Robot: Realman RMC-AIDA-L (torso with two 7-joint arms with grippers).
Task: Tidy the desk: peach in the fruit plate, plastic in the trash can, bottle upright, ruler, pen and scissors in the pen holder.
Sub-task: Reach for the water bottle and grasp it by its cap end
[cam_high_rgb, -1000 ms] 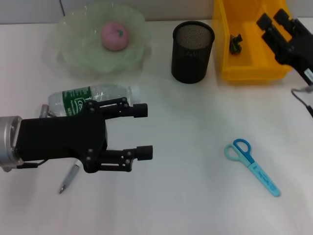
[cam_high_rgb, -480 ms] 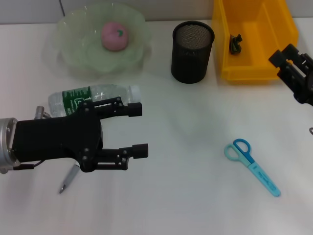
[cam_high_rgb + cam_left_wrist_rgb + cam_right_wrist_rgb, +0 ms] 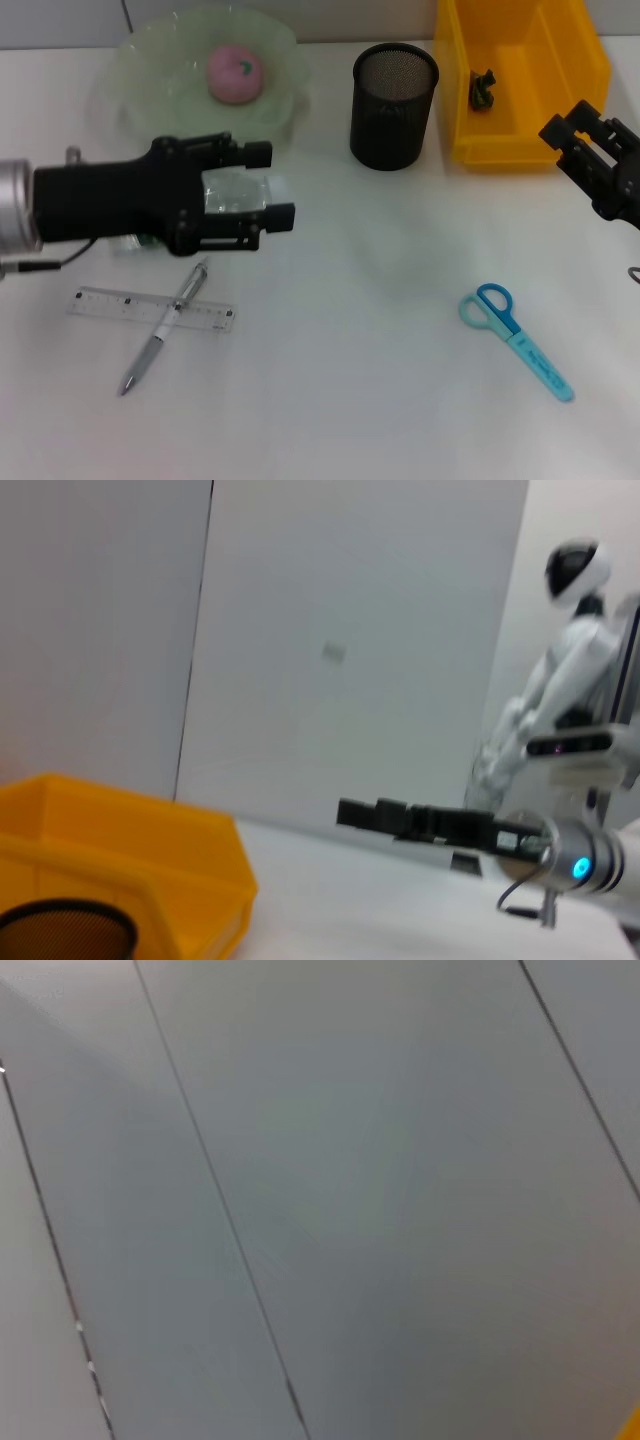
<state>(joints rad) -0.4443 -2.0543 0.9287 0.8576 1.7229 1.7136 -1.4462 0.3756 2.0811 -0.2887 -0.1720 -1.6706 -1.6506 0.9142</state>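
Desk [image 3: 380, 400]: smooth matt white surface
Fruit plate [image 3: 140, 95]: translucent pale green, glassy, wavy rim
Peach [image 3: 235, 72]: pink, matt skin
Pen holder [image 3: 394, 106]: black metal mesh
Trash can [image 3: 520, 140]: glossy yellow plastic
Bottle [image 3: 240, 192]: clear crinkled plastic
Ruler [image 3: 110, 304]: clear plastic
Pen [image 3: 160, 332]: silvery metal sheen
Scissors [image 3: 520, 338]: light blue plastic handles
Left gripper [image 3: 276, 183]: matt black, silver metal wrist
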